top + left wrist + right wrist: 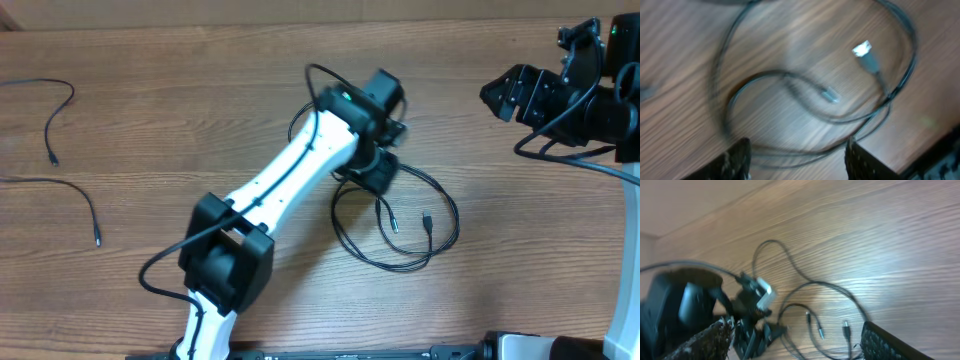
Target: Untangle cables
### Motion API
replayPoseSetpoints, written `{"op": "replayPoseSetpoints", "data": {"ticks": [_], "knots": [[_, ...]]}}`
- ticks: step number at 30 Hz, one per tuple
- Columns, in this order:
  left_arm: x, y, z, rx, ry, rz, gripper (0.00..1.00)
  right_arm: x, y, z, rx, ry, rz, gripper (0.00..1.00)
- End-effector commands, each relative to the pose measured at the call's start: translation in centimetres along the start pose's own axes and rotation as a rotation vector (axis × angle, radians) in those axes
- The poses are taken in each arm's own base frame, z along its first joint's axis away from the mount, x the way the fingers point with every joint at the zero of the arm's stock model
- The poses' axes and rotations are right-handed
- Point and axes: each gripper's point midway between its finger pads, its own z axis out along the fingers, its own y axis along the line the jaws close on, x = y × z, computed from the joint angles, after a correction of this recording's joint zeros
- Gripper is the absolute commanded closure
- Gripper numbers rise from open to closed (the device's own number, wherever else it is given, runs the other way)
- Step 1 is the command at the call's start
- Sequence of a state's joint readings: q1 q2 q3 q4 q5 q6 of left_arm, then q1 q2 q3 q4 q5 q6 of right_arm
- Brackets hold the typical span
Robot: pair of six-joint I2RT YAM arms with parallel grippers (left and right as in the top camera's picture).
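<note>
Looping cables [395, 268]: thin black cords in overlapping rings at the centre of the table [150, 60], two silvery plug tips [393, 222] inside the loops.
Separate cords [88, 203]: two more, well apart, far left.
Left end effector [380, 178]: jaws apart, over the tangle.
Right end effector [497, 92]: spread wide, gripping nothing.

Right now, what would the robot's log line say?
left gripper: open, over tangled cables | right gripper: open, empty, away | loose cables: lying separate
</note>
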State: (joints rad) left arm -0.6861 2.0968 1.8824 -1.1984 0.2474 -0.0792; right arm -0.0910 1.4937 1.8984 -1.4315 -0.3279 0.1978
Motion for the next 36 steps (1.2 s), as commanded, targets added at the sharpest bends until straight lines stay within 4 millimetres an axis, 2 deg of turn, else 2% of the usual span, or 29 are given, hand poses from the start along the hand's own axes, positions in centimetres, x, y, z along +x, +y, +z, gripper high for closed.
{"op": "replayPoseSetpoints", "data": {"ticks": [1,6,9,11,17,21,24,29,36], "knots": [[0.2,-5.1,2.7,0.086,-0.016,0.118,0.37,-1.2,-1.7,-0.1,0.107,-0.044,0.015,0.16],[-0.2,-9.7,4.3,0.097,-0.080,0.344,0.34,-1.0,-2.0,0.5,0.117,-0.017,0.023,0.15],[0.6,-11.3,4.9,0.085,-0.070,0.480,0.36,-0.7,-2.2,0.9,0.123,0.002,0.028,0.15],[1.0,-11.7,5.0,0.086,-0.060,0.523,0.36,-0.7,-2.3,1.1,0.125,0.012,0.031,0.15],[2.2,-11.3,5.9,0.087,-0.022,0.622,0.39,-0.7,-2.4,1.4,0.128,0.020,0.033,0.14],[4.7,-9.9,8.2,0.085,0.054,0.653,0.39,-0.7,-2.4,1.4,0.128,0.020,0.030,0.13],[5.7,-9.2,9.6,0.084,0.070,0.648,0.41,-0.7,-2.4,1.4,0.127,0.018,0.029,0.11],[5.8,-8.9,11.0,0.085,0.047,0.649,0.47,-0.7,-2.4,1.5,0.127,0.018,0.029,0.10],[5.5,-9.3,11.4,0.087,0.022,0.649,0.54,-0.8,-2.4,1.5,0.127,0.017,0.028,0.09]]}}
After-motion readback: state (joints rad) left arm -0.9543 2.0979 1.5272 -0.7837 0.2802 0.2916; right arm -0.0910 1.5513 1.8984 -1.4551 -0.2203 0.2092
